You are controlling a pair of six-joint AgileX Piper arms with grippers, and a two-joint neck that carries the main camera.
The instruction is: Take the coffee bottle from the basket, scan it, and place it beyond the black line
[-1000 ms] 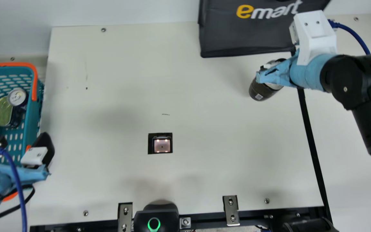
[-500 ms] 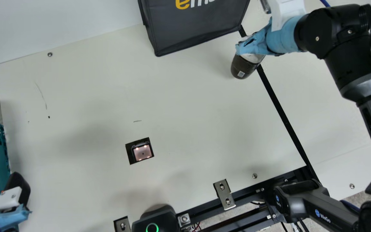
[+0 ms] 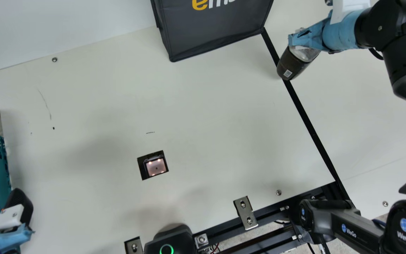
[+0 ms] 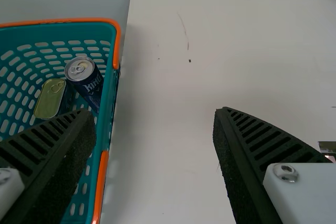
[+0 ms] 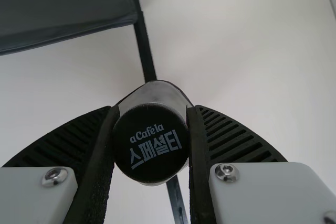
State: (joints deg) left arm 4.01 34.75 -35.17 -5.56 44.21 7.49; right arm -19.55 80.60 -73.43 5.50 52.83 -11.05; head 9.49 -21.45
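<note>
Gripping the coffee bottle (image 3: 293, 65), right fingers (image 3: 303, 38), white-lettered black cap (image 5: 150, 142), left fingers (image 3: 21, 199) parted

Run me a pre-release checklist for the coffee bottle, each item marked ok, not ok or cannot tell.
1. Coffee bottle gripped by right gripper: ok.
2. Bottle wholly past black line in main view: not ok, its base end overlaps the line.
3. Base resting on table: cannot tell.
4. Scan registered: cannot tell.
5. Left gripper away from bottle: ok, open beside basket.
</note>
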